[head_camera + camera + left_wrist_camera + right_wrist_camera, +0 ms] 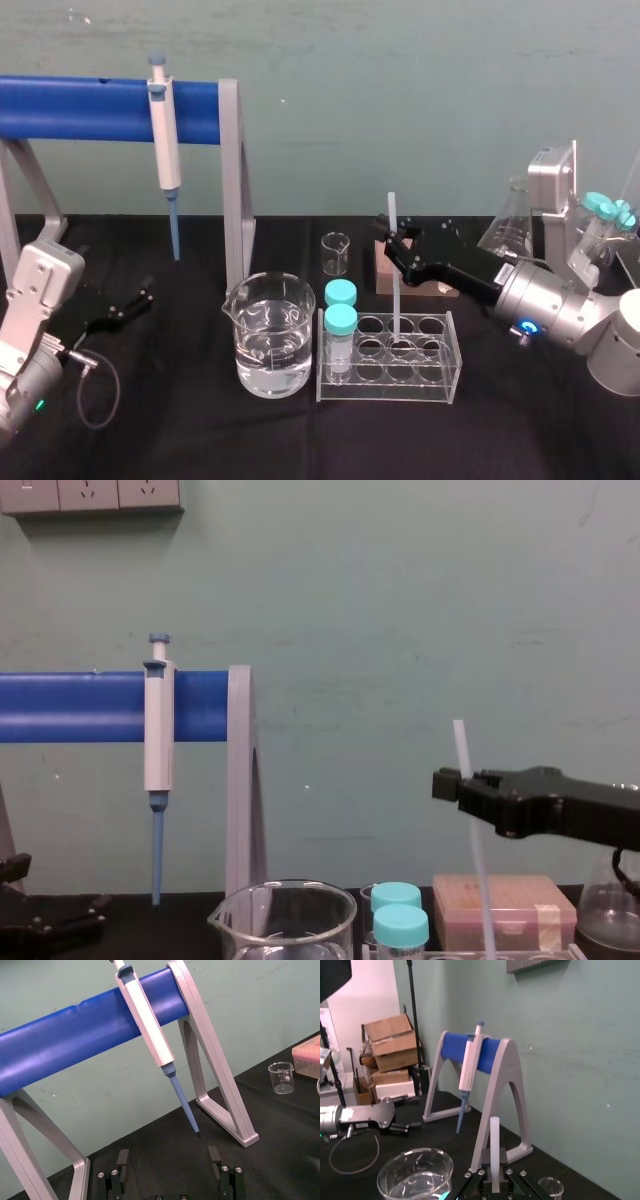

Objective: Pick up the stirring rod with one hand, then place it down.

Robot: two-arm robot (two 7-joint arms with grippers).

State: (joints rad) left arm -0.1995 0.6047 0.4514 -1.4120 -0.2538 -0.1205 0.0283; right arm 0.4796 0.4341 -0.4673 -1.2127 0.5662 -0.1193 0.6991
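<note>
Over the clear plastic test-tube rack [440,385] on the black table [200,440], the right black two-fingered claw [397,242] pinches the long, thin, translucent white stirring rod [397,300] upright, its lower end reaching a back-row hole. At far left, the left claw [138,300] rests on the table, fingers spread wide.
</note>
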